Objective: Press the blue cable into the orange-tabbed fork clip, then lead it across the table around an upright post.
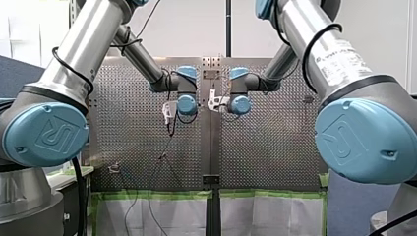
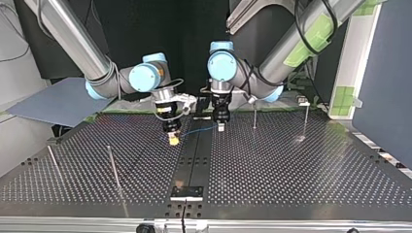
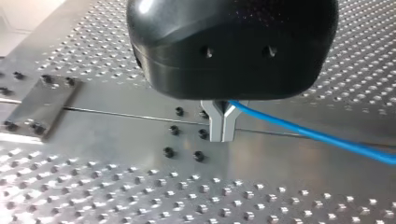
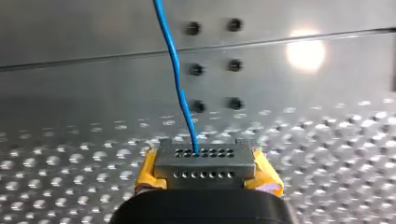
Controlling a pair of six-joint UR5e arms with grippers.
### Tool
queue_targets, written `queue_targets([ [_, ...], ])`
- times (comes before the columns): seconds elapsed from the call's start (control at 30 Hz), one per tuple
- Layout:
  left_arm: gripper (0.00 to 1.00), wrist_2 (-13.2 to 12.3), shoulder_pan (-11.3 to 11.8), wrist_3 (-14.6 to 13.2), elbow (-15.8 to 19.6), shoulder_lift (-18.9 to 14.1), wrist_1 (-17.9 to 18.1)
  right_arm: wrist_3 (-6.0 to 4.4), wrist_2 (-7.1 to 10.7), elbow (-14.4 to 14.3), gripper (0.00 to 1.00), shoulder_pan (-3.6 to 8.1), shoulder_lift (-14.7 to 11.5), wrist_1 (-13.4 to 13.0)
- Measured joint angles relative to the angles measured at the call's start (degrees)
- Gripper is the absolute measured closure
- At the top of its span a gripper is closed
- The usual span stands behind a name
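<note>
Left gripper (image 3: pixel 223 126) clamps blue cable (image 3: pixel 308 130); right gripper (image 4: pixel 201 156) holds the block the same cable runs into; both mid-width near table (image 2: pixel 291 170) arm-side edge.

cable (image 2: pixel 201 129) — between left claw (image 2: pixel 221 127), right claw (image 2: pixel 172 139)

The blue cable (image 2: pixel 200 129), strung between my left gripper (image 2: pixel 221 127) and my right gripper (image 2: pixel 172 141), barred the middle strip; upright posts (image 2: pixel 254 119) stood beside my left gripper, leaning posts (image 2: pixel 113 167) at the top view's left, open table (image 2: pixel 291 174) between
</note>
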State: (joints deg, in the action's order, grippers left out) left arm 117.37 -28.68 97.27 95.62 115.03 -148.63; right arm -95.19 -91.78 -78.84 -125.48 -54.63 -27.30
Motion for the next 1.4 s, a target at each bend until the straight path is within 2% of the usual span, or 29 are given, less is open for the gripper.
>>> queue_targets([
  [0.47, 1.00, 0.4, -0.3, 0.1, -4.0, -1.3, -4.0, -0.18, -0.16, 0.0, 1.00, 0.19, -4.2, 0.8],
  [0.8, 1.00, 1.4, -0.6, 0.0, -8.7, -1.5, -8.2, -0.27, -0.28, 0.3, 1.00, 0.92, -7.8, 1.1],
  [1.1, 1.00, 1.3, -0.8, 0.8, -11.3, -3.7, -9.7, -0.30, -0.42, 0.6, 1.00, 1.05, -9.6, 1.5],
  [1.4, 1.00, 1.1, -1.5, 0.4, -15.4, -4.0, -12.1, -0.64, -0.43, 0.9, 1.00, 1.43, -11.2, 2.4],
])
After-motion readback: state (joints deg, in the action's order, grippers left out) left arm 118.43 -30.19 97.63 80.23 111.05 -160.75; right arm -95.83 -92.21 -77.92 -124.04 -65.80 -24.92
